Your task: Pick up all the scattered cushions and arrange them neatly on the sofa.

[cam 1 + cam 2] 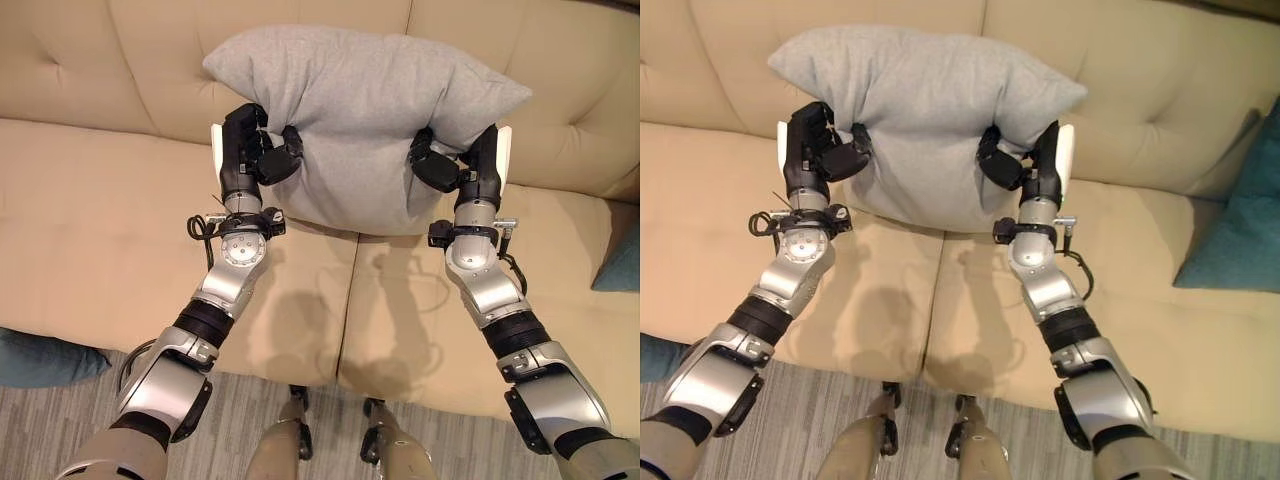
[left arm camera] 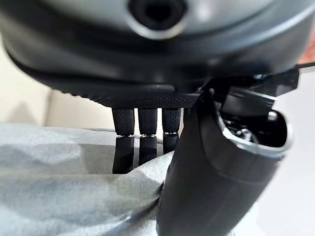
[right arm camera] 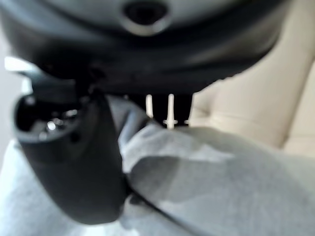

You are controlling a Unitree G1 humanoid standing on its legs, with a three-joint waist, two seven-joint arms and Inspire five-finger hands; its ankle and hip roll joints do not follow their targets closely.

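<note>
We are gripping grey cushion (image 1: 365, 120) at upper centre of frame, left hand (image 1: 250, 150) and right hand (image 1: 465, 165) each clenching one end. Long axis running left-right, cushion hanging ahead of both hands against sofa (image 1: 80, 230) backrest; teal cushion (image 1: 1240, 225) lying at right.

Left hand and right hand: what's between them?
The grey cushion, pinched by the left hand and right hand against the sofa backrest, in both eye views.
</note>
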